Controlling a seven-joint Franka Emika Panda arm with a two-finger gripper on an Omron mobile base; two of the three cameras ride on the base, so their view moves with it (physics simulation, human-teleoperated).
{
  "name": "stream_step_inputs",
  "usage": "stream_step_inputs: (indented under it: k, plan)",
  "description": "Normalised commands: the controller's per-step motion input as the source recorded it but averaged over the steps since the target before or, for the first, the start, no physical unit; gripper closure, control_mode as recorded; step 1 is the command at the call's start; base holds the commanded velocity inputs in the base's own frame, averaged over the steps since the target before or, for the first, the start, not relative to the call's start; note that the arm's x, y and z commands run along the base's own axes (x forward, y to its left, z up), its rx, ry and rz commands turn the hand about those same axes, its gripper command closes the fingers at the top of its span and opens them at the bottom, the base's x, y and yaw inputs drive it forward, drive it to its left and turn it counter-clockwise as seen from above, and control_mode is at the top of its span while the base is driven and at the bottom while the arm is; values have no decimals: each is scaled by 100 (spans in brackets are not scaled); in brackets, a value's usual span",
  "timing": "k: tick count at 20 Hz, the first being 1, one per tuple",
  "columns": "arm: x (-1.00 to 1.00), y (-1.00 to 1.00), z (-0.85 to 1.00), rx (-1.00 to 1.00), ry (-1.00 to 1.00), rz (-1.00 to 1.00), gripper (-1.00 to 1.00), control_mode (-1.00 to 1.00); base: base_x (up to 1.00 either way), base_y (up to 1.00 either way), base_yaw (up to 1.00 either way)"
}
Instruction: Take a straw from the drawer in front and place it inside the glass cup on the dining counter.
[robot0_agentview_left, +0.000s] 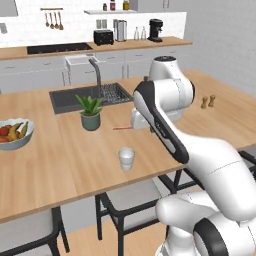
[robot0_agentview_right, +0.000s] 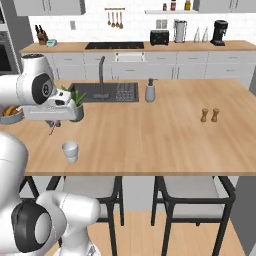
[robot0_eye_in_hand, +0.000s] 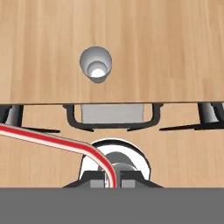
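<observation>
Transport step is in hand: the tool (robot0_eye_in_hand: 113, 181) is clamped on the red straw (robot0_eye_in_hand: 52, 141), above the bench (robot0_agentview_left: 65, 160). Next move calls for upending the straw over the glass cup (robot0_agentview_left: 126, 158).

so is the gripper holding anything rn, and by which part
Yes, the gripper is shut on the straw, pinching it at one end, just past the bend; the long part sticks out sideways above the dining counter.
</observation>
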Motion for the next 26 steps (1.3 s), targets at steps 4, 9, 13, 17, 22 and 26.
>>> stream_step_inputs:
  k: [4,9,13,17,22,26]
  plan:
    - [16,11,0,1,2,2,100,-100,52,44,5]
    - [36,7,0,-10,1,2,100,-100,0,0,0]
    - [24,0,0,-40,-1,-1,100,-100,0,0,0]
    - [3,-4,0,-49,-6,-3,100,-100,0,0,0]
    - [0,-9,0,-47,-2,-4,100,-100,0,0,0]
    - [3,-14,0,-38,1,-1,100,-100,0,0,0]
